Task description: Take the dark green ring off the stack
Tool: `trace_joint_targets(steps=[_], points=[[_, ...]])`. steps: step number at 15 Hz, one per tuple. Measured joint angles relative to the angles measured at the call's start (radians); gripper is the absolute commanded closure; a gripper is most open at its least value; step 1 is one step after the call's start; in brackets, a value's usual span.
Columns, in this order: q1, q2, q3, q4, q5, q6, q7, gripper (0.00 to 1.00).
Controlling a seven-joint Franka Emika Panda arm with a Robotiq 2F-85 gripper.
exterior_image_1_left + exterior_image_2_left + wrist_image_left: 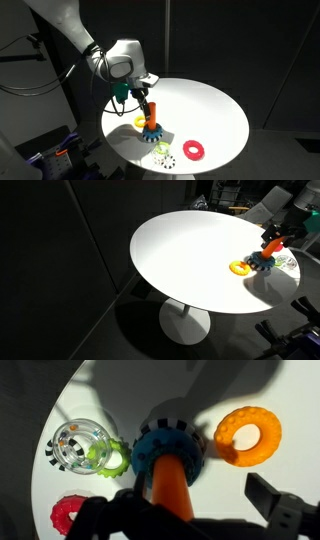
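Claw fingers stand apart, straddling the upright orange peg of the stack and gripping nothing. Leftmost on the white surface lie a nubbly red ring, a clear striped ring and a pale green gear ring. Next comes the blue toothed ring around the peg, then a matte orange-yellow ring. All look like hard moulded plastic. I cannot pick out the dark green ring; it is likely hidden at the peg's foot. Step in hand seems to be the approach; next, descend and pinch the orange peg.
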Motion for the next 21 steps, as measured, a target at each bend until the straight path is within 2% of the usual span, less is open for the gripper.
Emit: trace_joint_targets(steps=[11, 21], points=[[0.004, 0.08, -0.061, 0.005, -0.003, 0.059, 0.0, 0.0], [0.046, 0.134, -0.12, 0.01, -0.03, 0.111, 0.0, 0.0]])
